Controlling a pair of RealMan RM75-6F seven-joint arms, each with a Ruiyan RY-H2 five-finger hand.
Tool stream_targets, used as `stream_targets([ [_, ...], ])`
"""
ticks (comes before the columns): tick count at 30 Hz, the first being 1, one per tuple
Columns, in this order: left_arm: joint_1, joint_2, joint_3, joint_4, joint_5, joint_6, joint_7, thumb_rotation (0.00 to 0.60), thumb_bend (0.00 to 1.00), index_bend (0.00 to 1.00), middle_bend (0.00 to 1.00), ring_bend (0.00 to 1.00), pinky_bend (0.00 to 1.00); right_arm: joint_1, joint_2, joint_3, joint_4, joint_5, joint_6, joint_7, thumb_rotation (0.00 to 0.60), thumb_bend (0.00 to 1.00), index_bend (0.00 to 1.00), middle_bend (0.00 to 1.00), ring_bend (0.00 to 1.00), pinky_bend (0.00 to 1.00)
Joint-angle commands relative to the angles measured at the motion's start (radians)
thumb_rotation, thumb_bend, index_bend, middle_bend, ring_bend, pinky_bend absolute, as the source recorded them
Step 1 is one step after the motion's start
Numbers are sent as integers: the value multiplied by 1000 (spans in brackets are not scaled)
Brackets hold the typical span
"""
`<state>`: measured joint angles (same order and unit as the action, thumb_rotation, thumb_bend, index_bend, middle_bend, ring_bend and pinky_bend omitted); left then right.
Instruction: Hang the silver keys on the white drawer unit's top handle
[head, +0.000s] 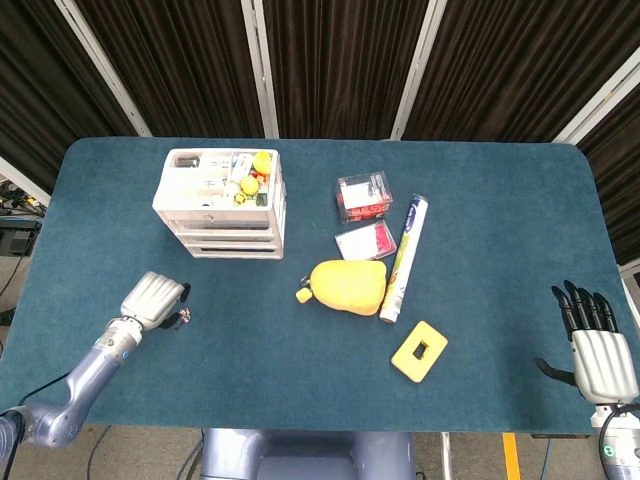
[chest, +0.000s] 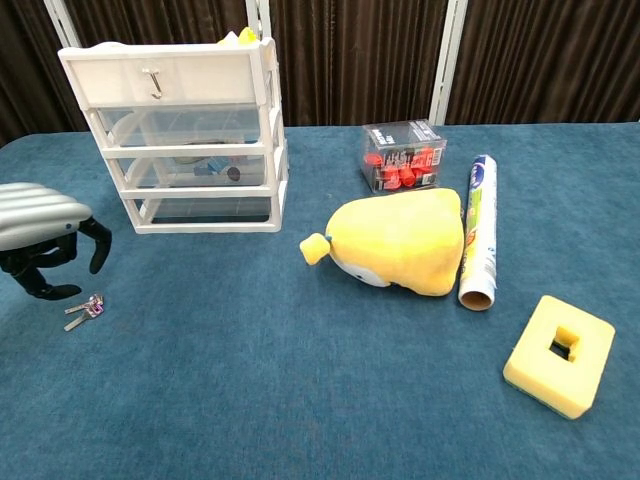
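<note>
right hand (head: 602, 358): parked at the near right corner of the blue-carpeted tabletop (head: 500, 250), fingers straight and apart, holding nothing. Only the head view shows it, and it's well away from everything.

left hand (chest: 45, 235): near the front-left edge, fingers curled downward with gaps between them, hovering right over the small bunch of silver keys (chest: 83, 308). I'd call it apart and empty; nothing looks pinched yet.

keys vs hand: in the chest view the keys lie flat on the cloth just below and slightly right of the dark fingertips (chest: 60, 291). Can't tell if a tip is actually touching. Their long axis runs roughly along the front edge, tilted a bit. The left hand is clearly the one to use.

yellow stuff: a yellow foam block with a square hole (chest: 559, 353) toward the front right, a yellow plush toy (chest: 398, 242) mid-table.

white four-drawer plastic unit (chest: 180, 140): further back on the left, past the keys. Its top drawer has a little metal hook handle (chest: 154, 82), so the keys have to travel up and away from the front edge.

hard to see: from the head view the hand covers most of the keys, and the key ring is too small to make out in that view.
</note>
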<state>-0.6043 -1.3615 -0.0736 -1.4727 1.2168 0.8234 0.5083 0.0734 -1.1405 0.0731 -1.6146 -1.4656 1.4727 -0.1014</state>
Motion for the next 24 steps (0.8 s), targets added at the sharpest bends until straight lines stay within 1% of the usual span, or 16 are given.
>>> stream_targets([
  [1, -14, -7, 3, 6, 11, -10, -19, 600, 317, 468, 897, 818, 698, 0, 0, 1, -1, 2, 0, 0, 600, 4, 0, 0, 0, 0],
  [5, -38, 0, 23, 16, 22, -50, -19, 600, 318, 468, 890, 811, 698, -3, -1, 3, 0, 5, 4, 1, 600, 3, 0, 0, 0, 0],
  [11, -67, 19, 39, 26, -1, -108, -30, 600, 312, 468, 886, 806, 698, -3, -3, 6, 4, 7, 7, -9, 600, 3, 0, 0, 0, 0],
  [16, -76, 22, 44, 42, 24, -99, -48, 600, 313, 483, 886, 807, 697, -1, -4, 7, 5, 8, 6, -11, 600, 3, 0, 0, 0, 0],
  [24, -77, -12, 52, 95, 78, -63, -116, 600, 313, 485, 886, 806, 697, -1, -6, 7, 6, 8, 7, -17, 600, 3, 0, 0, 0, 0],
])
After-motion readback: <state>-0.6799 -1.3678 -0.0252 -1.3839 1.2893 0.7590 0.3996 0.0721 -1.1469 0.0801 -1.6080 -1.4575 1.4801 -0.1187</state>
